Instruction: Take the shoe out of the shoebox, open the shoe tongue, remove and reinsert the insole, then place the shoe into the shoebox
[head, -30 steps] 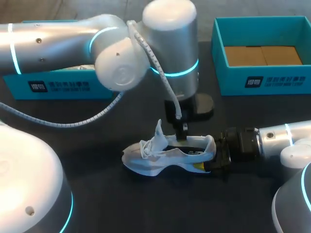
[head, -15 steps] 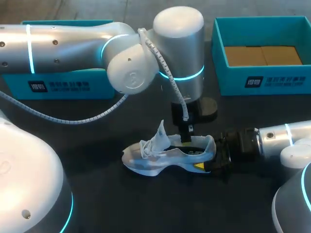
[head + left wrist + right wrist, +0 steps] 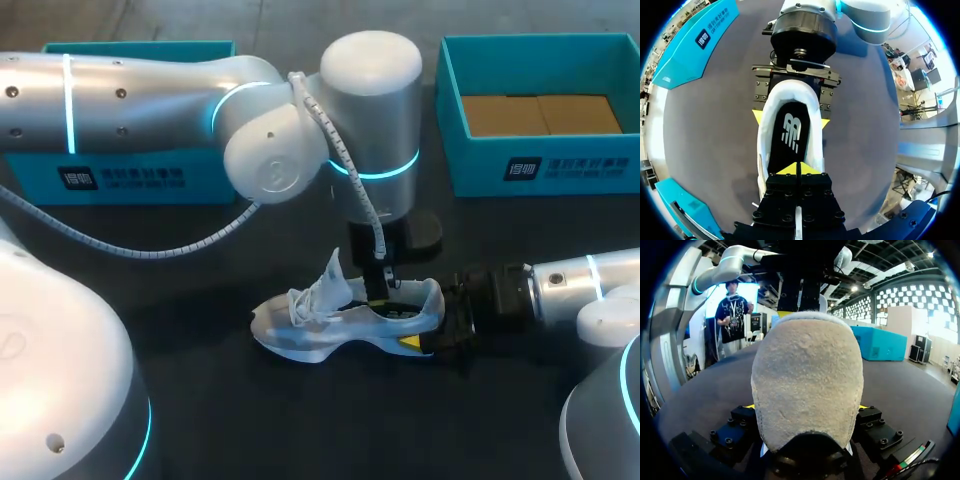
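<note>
Your left gripper: fingers together, tips inside the shoe, over its insole.
Your right gripper: clamped on the shoe, heel end.

Looks like a robotics lab, set up as a test bench. Shows in the dark table with two silvery jointed arms ringed in glowing cyan, the left arm entering from the left, the right arm from the right. Shows too in the spiral-wrapped cable looping off the left arm, and in the teal shoebox far right and second teal box far left.
</note>
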### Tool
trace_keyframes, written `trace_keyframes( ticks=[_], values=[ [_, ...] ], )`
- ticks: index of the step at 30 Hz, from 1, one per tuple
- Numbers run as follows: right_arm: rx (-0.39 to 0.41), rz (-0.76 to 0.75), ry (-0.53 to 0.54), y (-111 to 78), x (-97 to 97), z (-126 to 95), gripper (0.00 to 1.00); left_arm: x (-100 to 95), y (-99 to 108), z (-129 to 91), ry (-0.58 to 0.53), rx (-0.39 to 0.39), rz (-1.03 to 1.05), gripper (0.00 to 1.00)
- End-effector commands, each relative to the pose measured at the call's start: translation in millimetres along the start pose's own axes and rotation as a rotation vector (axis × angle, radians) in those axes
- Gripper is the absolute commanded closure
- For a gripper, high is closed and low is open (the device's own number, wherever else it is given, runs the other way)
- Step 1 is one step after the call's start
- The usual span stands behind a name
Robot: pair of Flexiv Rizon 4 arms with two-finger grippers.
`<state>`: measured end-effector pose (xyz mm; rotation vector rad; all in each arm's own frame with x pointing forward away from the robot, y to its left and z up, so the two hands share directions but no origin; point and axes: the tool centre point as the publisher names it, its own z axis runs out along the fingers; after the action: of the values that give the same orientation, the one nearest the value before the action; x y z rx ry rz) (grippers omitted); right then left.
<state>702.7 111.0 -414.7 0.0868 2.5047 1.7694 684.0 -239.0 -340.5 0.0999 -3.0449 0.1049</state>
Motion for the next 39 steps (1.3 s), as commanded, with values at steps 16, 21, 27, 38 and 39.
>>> trace_keyframes(
  ticks=[16, 21, 27, 38, 39],
  values=[
    [0.003, 0.000, -0.001, 0.5, 1.3, 1, 1.00, 1.4, 6, 23, 0.066, 0.003, 0.037, 1.00],
    [0.003, 0.000, -0.001, 0.5, 1.3, 1, 1.00, -1.5, 11, 27, 0.116, 0.014, 0.024, 1.00],
    [0.003, 0.000, -0.001, 0.5, 1.3, 1, 1.00, 1.8, 17, 36, 0.158, 0.013, 0.028, 1.00],
    [0.003, 0.000, -0.001, 0.5, 1.3, 1, 1.00, 14.2, 18, 59, 0.114, -0.005, 0.061, 1.00],
    [0.003, 0.000, -0.001, 0.5, 1.3, 1, 1.00, 14.1, 18, 61, 0.106, -0.004, 0.063, 1.00]
  ],
)
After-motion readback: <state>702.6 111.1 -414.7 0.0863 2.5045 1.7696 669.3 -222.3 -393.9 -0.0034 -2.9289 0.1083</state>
